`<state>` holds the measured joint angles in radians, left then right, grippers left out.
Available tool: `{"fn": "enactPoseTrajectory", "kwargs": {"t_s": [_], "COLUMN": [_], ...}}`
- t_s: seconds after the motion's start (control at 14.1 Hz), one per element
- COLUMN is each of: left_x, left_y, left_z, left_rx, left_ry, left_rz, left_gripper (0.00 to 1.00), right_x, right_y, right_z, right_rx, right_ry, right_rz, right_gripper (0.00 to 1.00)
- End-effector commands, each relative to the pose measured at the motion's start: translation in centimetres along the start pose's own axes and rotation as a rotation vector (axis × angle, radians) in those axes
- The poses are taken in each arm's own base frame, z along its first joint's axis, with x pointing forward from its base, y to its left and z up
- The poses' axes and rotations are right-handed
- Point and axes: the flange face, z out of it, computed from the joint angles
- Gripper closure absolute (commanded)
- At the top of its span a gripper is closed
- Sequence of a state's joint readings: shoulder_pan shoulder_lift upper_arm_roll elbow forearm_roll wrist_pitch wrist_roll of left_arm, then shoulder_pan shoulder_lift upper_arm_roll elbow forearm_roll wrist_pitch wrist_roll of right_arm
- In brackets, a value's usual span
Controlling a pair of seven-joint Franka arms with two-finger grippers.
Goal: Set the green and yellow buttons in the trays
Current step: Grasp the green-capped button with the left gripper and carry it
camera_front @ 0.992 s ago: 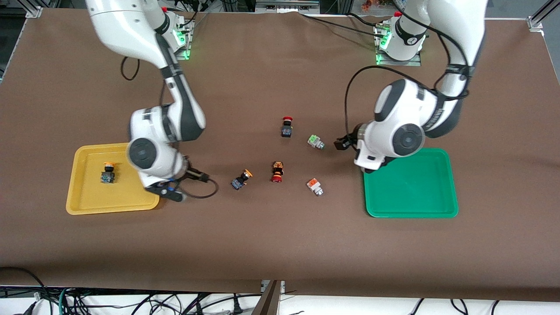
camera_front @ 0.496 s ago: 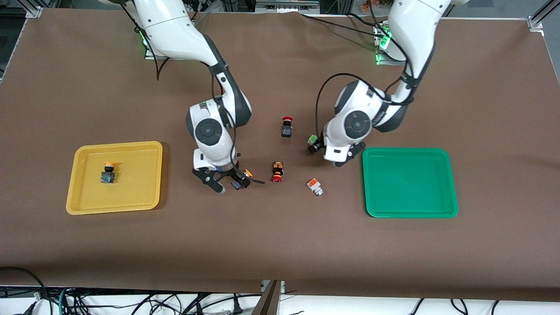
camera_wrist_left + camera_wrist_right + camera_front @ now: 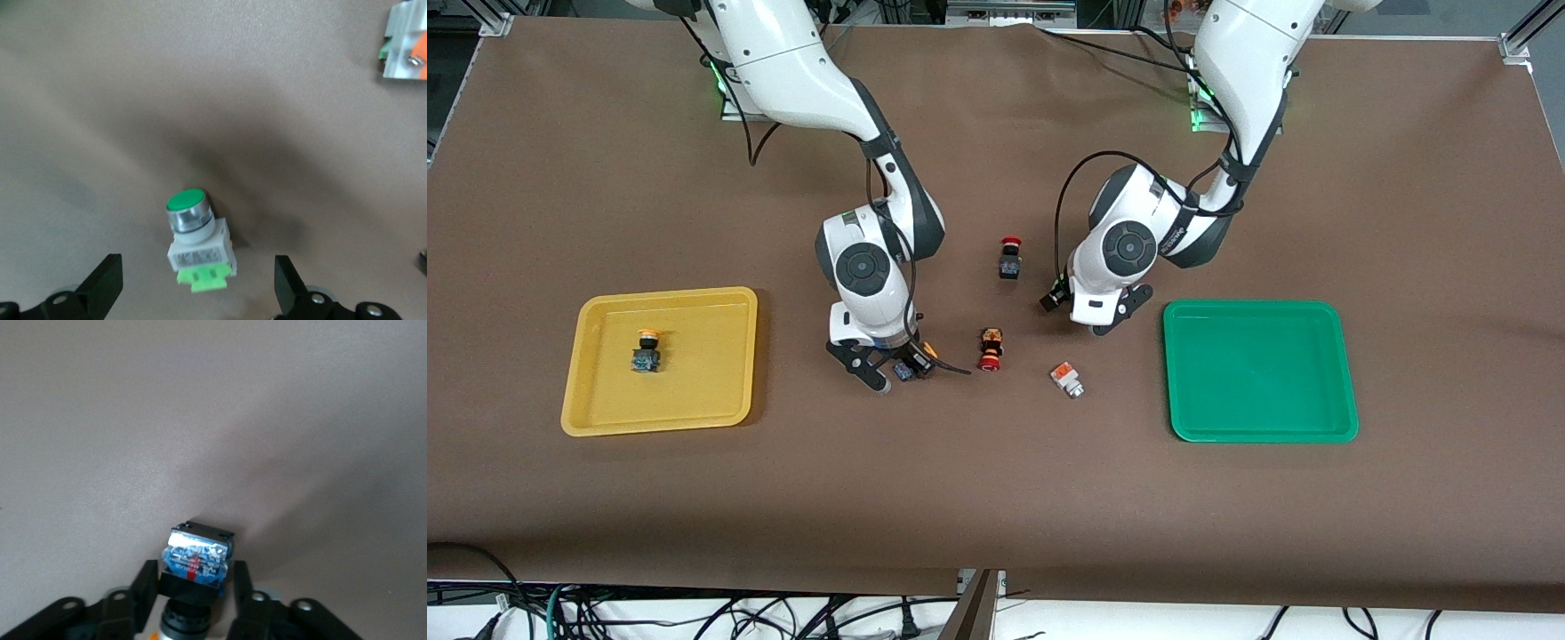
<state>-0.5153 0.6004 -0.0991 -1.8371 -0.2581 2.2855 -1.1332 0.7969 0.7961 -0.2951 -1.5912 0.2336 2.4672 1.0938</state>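
A yellow-capped button with a black-blue body (image 3: 911,364) lies on the table near the middle. My right gripper (image 3: 896,369) is down around it, and its fingers are closing on the body (image 3: 197,563) from both sides. My left gripper (image 3: 198,293) hangs open over the green-capped white button (image 3: 197,240), one finger on each side and apart from it. The left hand (image 3: 1083,311) hides that button in the front view. An orange-topped white button (image 3: 1066,379) lies nearer the front camera and also shows in the left wrist view (image 3: 407,40). The yellow tray (image 3: 578,356) holds another yellow-capped button (image 3: 647,351). The green tray (image 3: 1258,373) holds nothing.
A red-capped black button (image 3: 1009,258) stands between the two arms. A red-capped button with an orange-black body (image 3: 990,348) lies beside the right gripper. The right arm's cable (image 3: 951,369) trails toward it.
The right arm swung from the yellow tray's edge to the yellow-capped button and its fingers are closing on it. The left arm moved from the green tray to over the green button.
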Motion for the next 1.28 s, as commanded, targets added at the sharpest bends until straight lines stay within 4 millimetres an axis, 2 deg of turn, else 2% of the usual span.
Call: {"fn": "enactPoseTrajectory", "kwargs": {"t_s": [0.0,0.14,0.21,0.28,0.35,0.43,0.5,0.71,0.85,0.92,0.99,1.2], "left_x": [0.0,-0.3,-0.1,-0.1,-0.3,-0.5,-0.7,-0.4,0.8,2.2,3.8,10.3], "left_y": [0.7,0.7,0.6,0.7,0.7,0.7,0.6,0.6,0.6,0.6,0.6,-0.5], "left_z": [1.7,2.5,2.5,2.3,2.2,2.3,2.4,2.0,-0.3,-1.8,-3.8,-10.1], "left_rx": [0.003,0.015,0.015,0.015,0.030,0.056,0.076,0.082,0.075,0.085,0.095,0.137], "left_ry": [-0.005,-0.006,-0.006,-0.003,0.021,0.067,0.093,0.099,0.105,0.095,0.080,0.114], "left_rz": [-0.006,0.003,0.005,0.012,0.047,0.098,0.129,0.135,0.162,0.186,0.207,0.331], "left_gripper": [0.00,0.04,0.25,0.61,0.82,0.94,1.00,1.00,1.00,1.00,1.00,1.00], "right_x": [1.1,3.5,5.0,7.6,10.4,13.0,15.4,21.9,25.6,27.5,28.6,29.9], "right_y": [-0.3,0.4,0.9,2.5,4.2,6.3,8.4,15.0,19.5,21.9,23.7,27.0], "right_z": [-1.0,-2.4,-3.8,-5.2,-6.5,-7.3,-7.9,-8.1,-7.5,-7.1,-6.5,-4.1], "right_rx": [0.009,-0.028,-0.058,-0.091,-0.106,-0.119,-0.134,-0.165,-0.164,-0.155,-0.147,-0.141], "right_ry": [0.008,-0.029,-0.060,-0.097,-0.128,-0.166,-0.206,-0.282,-0.302,-0.313,-0.328,-0.325], "right_rz": [-0.016,-0.110,-0.179,-0.236,-0.307,-0.381,-0.435,-0.626,-0.713,-0.733,-0.764,-0.831], "right_gripper": [1.00,1.00,1.00,1.00,1.00,1.00,1.00,1.00,1.00,1.00,1.00,1.00]}}
